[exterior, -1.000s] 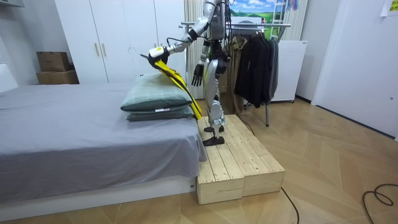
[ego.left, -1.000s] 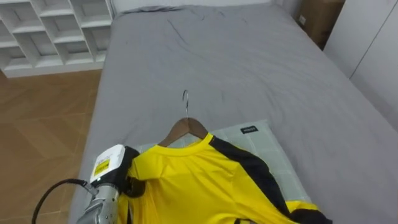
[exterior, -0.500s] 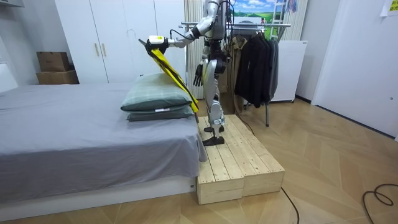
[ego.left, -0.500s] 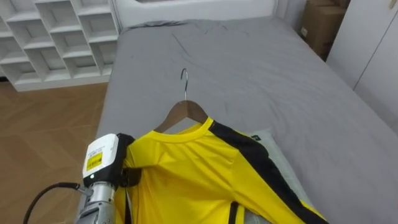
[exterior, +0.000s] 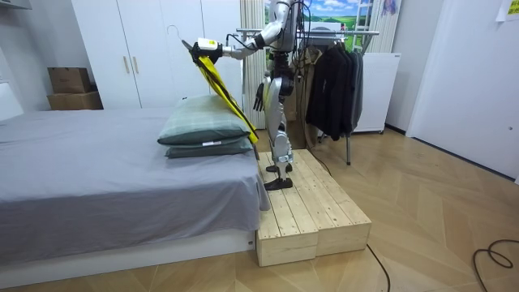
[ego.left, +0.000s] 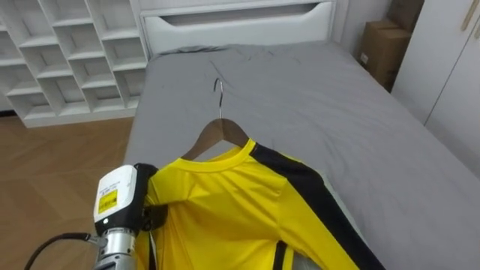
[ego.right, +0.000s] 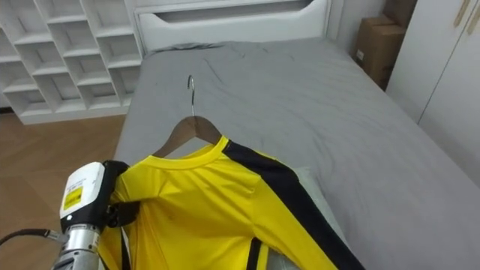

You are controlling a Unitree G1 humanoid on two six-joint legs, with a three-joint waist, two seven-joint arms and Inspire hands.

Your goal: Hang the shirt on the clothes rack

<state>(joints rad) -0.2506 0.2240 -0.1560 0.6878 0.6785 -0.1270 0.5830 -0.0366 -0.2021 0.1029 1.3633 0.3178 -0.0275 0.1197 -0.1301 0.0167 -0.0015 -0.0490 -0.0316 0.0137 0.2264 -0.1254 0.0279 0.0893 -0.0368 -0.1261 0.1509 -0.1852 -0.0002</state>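
A yellow shirt (ego.left: 240,202) with black stripes hangs on a wooden hanger (ego.left: 217,136) whose metal hook (ego.left: 218,94) points up. My left hand (ego.left: 152,214) is shut on the shirt's shoulder at the hanger's left end and holds it in the air above the bed. In the room view the shirt (exterior: 220,88) hangs from my raised left hand (exterior: 201,46), over the pillows. My right hand (exterior: 258,97) hangs open at my side.
I stand on a wooden platform (exterior: 312,211) at the foot of a grey bed (ego.left: 300,97). Two pillows (exterior: 203,130) lie below the shirt. A clothes rack with dark garments (exterior: 332,73) is behind me. White shelves (ego.left: 60,52) and a cardboard box (ego.left: 382,49) flank the bed.
My left arm has lifted the shirt and hanger higher, off the pillows. The eye view has shifted up along the bed, bringing the headboard end into sight.
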